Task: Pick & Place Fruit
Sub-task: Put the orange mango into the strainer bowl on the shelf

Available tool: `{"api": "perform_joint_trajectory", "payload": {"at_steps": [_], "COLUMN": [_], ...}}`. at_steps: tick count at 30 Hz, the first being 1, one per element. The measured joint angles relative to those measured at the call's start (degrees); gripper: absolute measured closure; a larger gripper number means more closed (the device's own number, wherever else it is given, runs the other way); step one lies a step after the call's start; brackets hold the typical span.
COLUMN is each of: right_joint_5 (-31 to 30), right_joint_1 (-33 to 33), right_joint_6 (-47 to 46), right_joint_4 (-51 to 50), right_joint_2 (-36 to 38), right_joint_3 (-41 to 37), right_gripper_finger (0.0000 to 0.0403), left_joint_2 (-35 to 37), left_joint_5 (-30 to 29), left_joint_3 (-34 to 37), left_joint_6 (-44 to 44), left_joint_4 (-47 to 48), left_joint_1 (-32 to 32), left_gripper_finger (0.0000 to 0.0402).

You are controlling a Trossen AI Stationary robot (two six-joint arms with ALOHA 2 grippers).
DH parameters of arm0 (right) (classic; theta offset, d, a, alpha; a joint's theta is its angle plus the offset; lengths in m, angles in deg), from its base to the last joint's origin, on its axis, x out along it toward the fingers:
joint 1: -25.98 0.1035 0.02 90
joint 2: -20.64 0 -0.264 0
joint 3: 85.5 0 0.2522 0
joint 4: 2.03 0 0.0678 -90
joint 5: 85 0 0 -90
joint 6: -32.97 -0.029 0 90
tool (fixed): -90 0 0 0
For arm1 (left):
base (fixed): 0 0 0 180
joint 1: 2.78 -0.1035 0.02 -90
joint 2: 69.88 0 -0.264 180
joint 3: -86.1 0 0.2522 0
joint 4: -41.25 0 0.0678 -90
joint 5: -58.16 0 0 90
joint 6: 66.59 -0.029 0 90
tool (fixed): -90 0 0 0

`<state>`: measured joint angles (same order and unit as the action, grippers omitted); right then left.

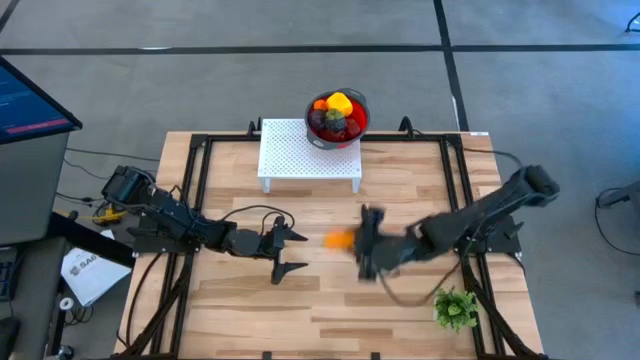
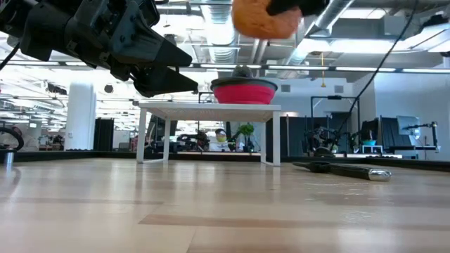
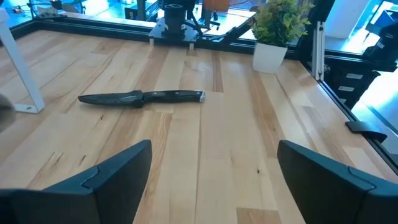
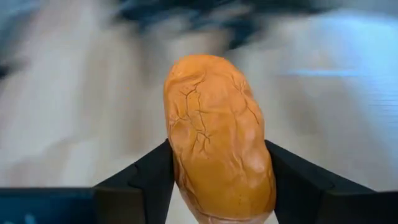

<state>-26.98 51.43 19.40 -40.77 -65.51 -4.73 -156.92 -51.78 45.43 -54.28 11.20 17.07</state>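
An orange toy fruit with cracked skin sits between the fingers of my right gripper, near the table's middle and well above it; it shows in the low view as the orange fruit. Several other fruits, red, yellow, orange and dark, lie in a red bowl that stands on a white perforated stand at the far edge. My left gripper hovers open, left of the middle, touching nothing. My right gripper pinches the orange fruit between its two fingers, one on each long side. The fingers reach at a downward slant from the table's right, and the fruit sticks out past their tips. The fruit is lifted clear of the table.
A black-handled knife lies flat on the wood, seen in the low view as the knife. A green plant sprig stands near the right near corner. A black frame borders the table. Bare wood lies at the near side.
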Motion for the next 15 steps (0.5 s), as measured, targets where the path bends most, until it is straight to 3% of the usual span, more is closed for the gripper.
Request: {"api": "perform_joint_trajectory", "payload": {"at_steps": [3, 6, 11, 15], "right_joint_5": [-11.08, -14.86, -14.44, -6.22], "right_joint_1": [-4.28, -12.28, -30.31, -42.87], "right_joint_6": [-0.26, -1.27, -9.15, -12.19], "right_joint_4": [-0.85, 0.91, 1.57, 4.04], "right_joint_2": [5.86, 10.27, 13.20, 12.17], "right_joint_3": [-0.01, 0.01, 0.01, 0.01], "right_gripper_finger": [0.0203, 0.0206, 0.0195, 0.0186], "left_joint_2": [0.00, 0.00, 0.00, 0.00], "left_joint_5": [-0.01, -0.19, -0.22, -0.26], "left_joint_3": [0.00, 0.00, 0.00, 0.02], "left_joint_6": [0.00, 0.00, -0.29, -0.35], "left_joint_4": [-0.01, -0.02, -0.04, -0.07], "left_joint_1": [-0.01, -0.01, -0.01, -0.01], "left_gripper_finger": [0.0060, 0.0060, 0.0060, 0.0060]}}
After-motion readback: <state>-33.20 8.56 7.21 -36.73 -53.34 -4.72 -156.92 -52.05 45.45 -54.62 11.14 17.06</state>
